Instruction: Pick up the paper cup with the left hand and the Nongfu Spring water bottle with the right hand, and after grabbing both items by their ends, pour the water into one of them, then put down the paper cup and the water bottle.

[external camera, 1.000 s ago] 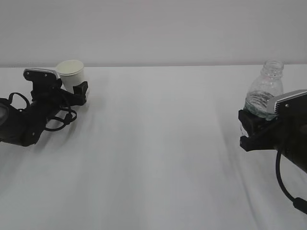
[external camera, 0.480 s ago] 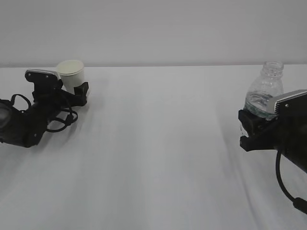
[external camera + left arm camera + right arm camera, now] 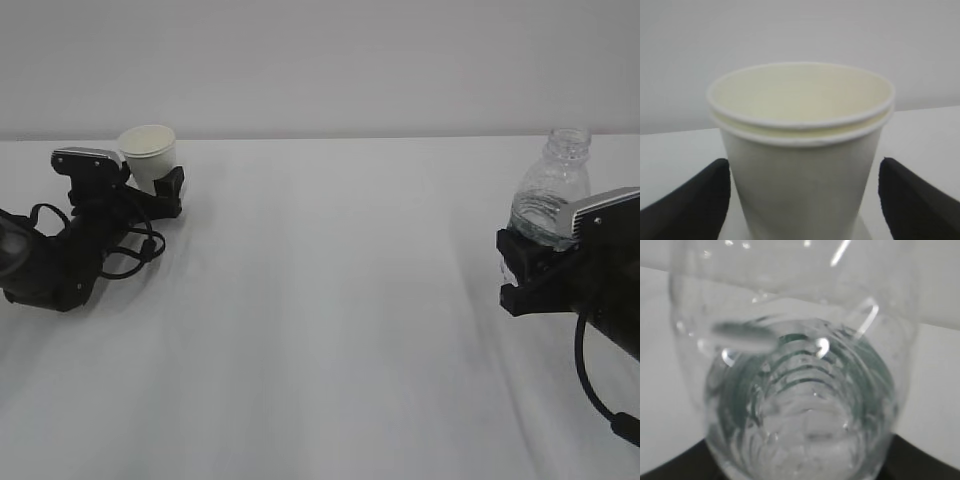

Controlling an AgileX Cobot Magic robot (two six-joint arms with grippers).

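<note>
White paper cup at far left, upright on the white table, between the fingers of the left hand. In the left wrist view we see the cup centred between the two black fingers, with a strip of table showing on each side of its wall; the fingers stand wide and do not touch it. What looks like a double rim suggests two nested cups, though we cannot be certain. Whether the cup holds water cannot be read from its pale inside.

At far right, the Nongfu Spring water bottle stands upright and capless, its lower body hidden behind the right hand. In the right wrist view the bottle fills the frame, its green label glimpsed through the ribbed plastic, with dark finger edges at the bottom corners; the fingers are half closed around the bottle, and we judge them to be gripping it, although actual contact is not clearly shown. Some clear water seems to sit in its lower part.

We judge the task to be near one end: the bottle is already gripped, while the cup is about to be grasped.
</note>
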